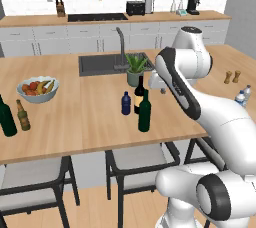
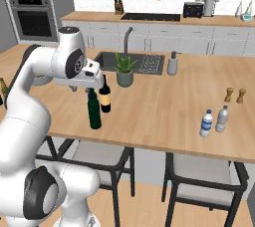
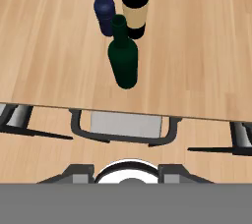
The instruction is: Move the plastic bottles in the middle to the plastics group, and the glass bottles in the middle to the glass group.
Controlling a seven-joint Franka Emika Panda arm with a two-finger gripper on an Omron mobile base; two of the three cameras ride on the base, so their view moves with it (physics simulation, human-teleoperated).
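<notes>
Three bottles stand close together mid-counter: a short dark blue plastic bottle [image 1: 126,103] [image 3: 105,14], a near-black wine bottle [image 1: 139,94] [image 2: 104,96] [image 3: 135,7] with a cream label, and a slim dark green wine bottle [image 1: 144,112] [image 2: 93,110] [image 3: 123,58]. My gripper [image 2: 81,89] hangs just above and beside the green bottle's top, pointing down, open, holding nothing. The glass group, a stout green bottle [image 1: 7,118] and a small amber bottle [image 1: 22,115], is far left. The plastics group, two clear water bottles [image 2: 206,124] [image 2: 222,119], is far right.
A potted plant [image 1: 135,69] stands right behind the three bottles, with the sink [image 1: 100,64] and faucet beyond. A fruit bowl [image 1: 37,89] sits left, near the glass group. Two wooden shakers [image 2: 235,95] stand behind the water bottles. Chairs [image 3: 123,127] are tucked under the counter's front edge.
</notes>
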